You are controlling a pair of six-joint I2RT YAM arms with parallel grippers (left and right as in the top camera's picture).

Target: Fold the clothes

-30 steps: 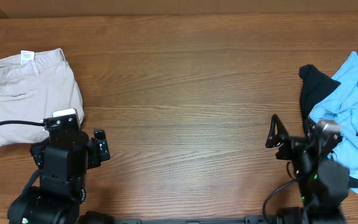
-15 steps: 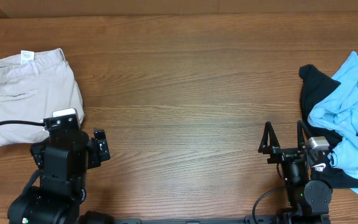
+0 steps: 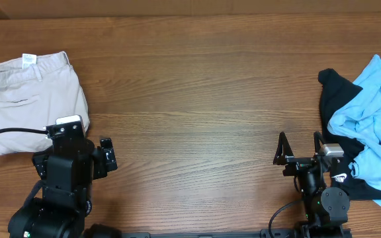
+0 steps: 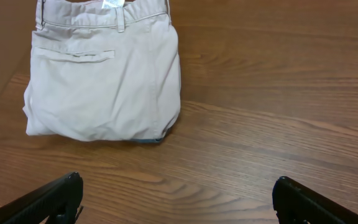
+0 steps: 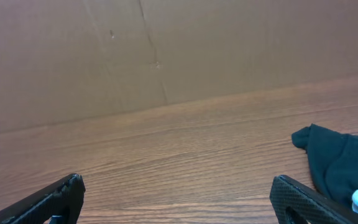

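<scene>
The left gripper [image 4: 178, 198] stands wide open, its two black fingers apart over bare wood, holding nothing. In front of it lie the beige trousers [image 4: 104, 74], folded into a smooth rectangle, back pocket up. The right gripper [image 5: 178, 194] is also open and empty. To its right, a crumpled black garment [image 5: 337, 165] touches a wrinkled light blue garment [image 3: 376, 119] on the grained wooden table [image 3: 197, 86].

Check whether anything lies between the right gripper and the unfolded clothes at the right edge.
Nothing visible does: only bare table separates the open right gripper from the black garment and the blue garment.
</scene>
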